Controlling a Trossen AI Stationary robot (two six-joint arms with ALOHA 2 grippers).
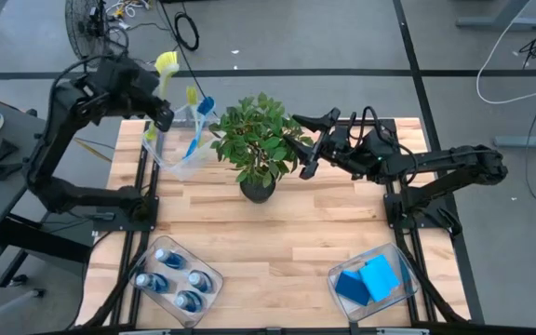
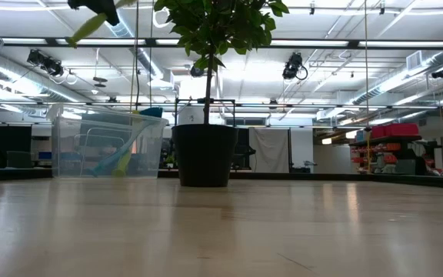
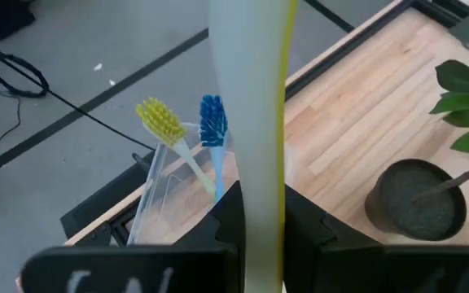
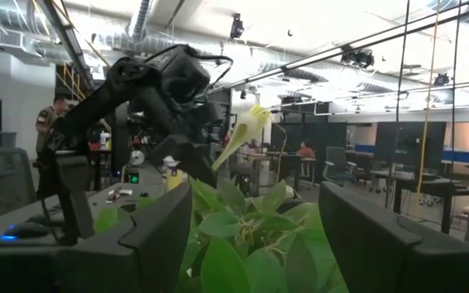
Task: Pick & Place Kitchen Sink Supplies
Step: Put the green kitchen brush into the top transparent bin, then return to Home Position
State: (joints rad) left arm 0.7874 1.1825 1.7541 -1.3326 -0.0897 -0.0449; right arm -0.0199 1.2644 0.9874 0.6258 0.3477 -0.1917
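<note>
Above the bin point(image 1: 182, 158), left tool point(image 1: 163, 113) apparently pinches brush point(image 1: 167, 63).

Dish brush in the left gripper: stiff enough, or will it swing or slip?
The dish brush probably stays stiff: its handle runs straight from the left gripper. It may pivot, since it is pinched at one end and the bristle head sticks far out. The smooth plastic could slip.

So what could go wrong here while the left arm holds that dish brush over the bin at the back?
1. The left pincer grips the dish brush low on its handle; it could tilt and miss the clear bin.
2. Two brushes already lean in that bin; a lowered brush might snag them or tip the bin.
3. The open right pincer sits in the potted plant and could knock it.
</note>
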